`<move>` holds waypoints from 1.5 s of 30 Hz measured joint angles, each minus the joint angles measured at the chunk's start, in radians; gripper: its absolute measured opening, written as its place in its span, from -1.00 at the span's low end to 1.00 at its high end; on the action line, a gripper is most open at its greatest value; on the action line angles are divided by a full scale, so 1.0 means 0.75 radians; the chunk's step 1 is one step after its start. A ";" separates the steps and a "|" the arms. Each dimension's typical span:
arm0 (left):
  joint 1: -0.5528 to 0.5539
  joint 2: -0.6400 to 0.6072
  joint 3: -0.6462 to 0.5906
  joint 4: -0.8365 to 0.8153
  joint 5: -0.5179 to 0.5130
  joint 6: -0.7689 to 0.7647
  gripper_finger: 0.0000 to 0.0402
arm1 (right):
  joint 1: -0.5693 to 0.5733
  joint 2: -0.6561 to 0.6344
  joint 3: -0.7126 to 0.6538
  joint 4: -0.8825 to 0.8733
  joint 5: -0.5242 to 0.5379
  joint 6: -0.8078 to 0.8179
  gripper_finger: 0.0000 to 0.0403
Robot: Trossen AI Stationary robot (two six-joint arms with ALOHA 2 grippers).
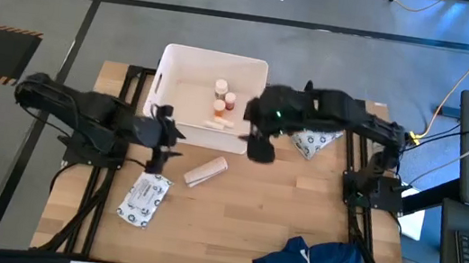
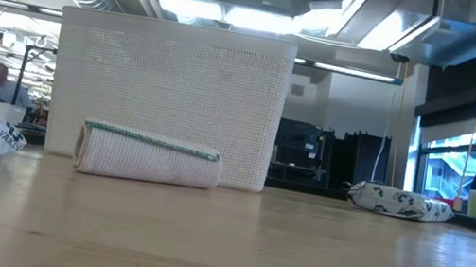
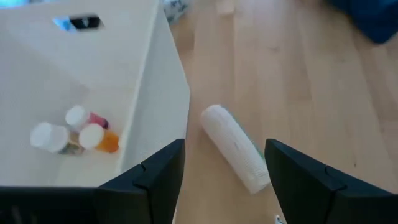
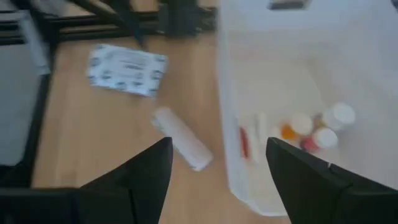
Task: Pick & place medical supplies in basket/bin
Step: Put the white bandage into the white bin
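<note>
Before my low camera lies the tan bandage roll (image 2: 149, 157), on its side on the bench (image 2: 295, 258) just in front of the white tub (image 2: 168, 94). From above, the roll (image 1: 206, 171) sits just outside the tub's (image 1: 171, 60) near wall, long axis slanting across the bench. My left gripper (image 1: 166, 139) hovers high above the bench, fingers spread wide with nothing between them; in its wrist view the roll (image 3: 235, 147) lies ahead of the gap, angled across it. The right gripper (image 1: 260, 144) hangs by the tub's near corner, fingers also apart and empty. I judge the left arm nearer. Bottles (image 1: 223, 98) already stand in the tub; printed packets (image 1: 144, 200) (image 1: 313, 143) wait on the bench.
</note>
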 joint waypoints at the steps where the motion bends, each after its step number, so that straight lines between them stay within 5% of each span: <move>1: -0.008 0.028 0.000 -0.002 -0.008 -0.031 0.09 | 0.028 -0.007 -0.006 0.013 0.002 0.001 0.29; 9: -0.034 0.229 0.000 0.000 0.032 -0.328 0.18 | 0.143 -0.166 -0.416 0.419 0.008 0.056 0.29; 22: -0.103 0.588 0.001 0.007 -0.064 -0.783 0.18 | 0.218 -0.673 -1.189 1.061 0.056 0.228 0.29; 34: -0.063 0.916 0.001 0.025 -0.035 -1.045 0.15 | 0.223 -0.836 -1.306 1.182 0.058 0.212 0.29; 45: -0.010 1.076 0.002 0.133 0.140 -0.941 0.05 | 0.222 -0.837 -1.304 1.177 0.056 0.186 0.29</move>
